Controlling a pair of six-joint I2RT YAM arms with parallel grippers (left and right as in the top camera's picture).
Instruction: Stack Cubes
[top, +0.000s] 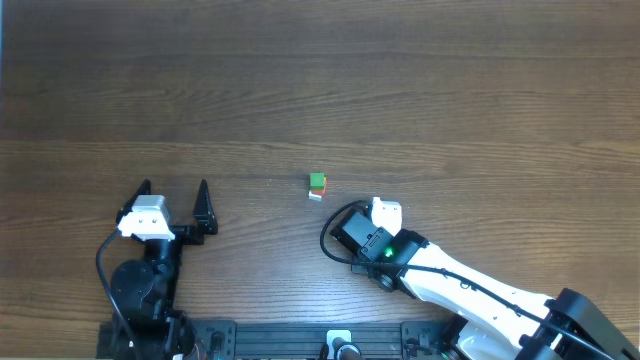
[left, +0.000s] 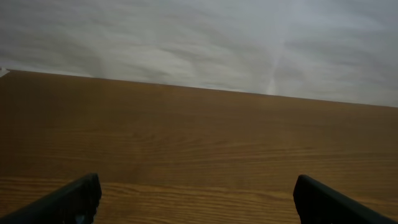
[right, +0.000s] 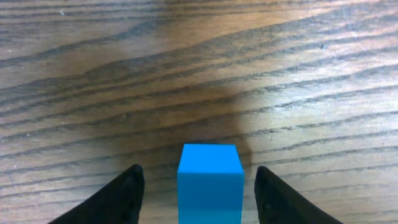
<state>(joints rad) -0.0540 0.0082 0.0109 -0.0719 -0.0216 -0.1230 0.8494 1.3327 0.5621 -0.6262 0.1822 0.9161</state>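
– Blue cube (right: 210, 180): where is it?
– Between the fingers (right: 127, 193) of the right gripper (right: 197, 168), seen from that wrist. A strip of wood shows on either side of it, so neither finger touches it. The jaws stand wide apart and grip nothing.
– Is the blue cube resting on the table (top: 320, 80)?
– Its base runs off the frame edge, so I cannot tell. A soft shadow lies on the wood around it.
– And the green cube (top: 317, 181)?
– From above it sits near the middle of the table. A sliver of red shows along its 3 o'clock side and a pale bit at its 6 o'clock edge. I cannot tell whether those are other cubes under it.
– Where are the arms from there?
– The right gripper is at 4 o'clock of the green cube, near it but apart. The left gripper (top: 174, 184) is at 9 o'clock of that cube, well apart from it.
– Its state?
– Fingers spread wide, with bare wood between them and nothing held. Its own wrist view shows the same.
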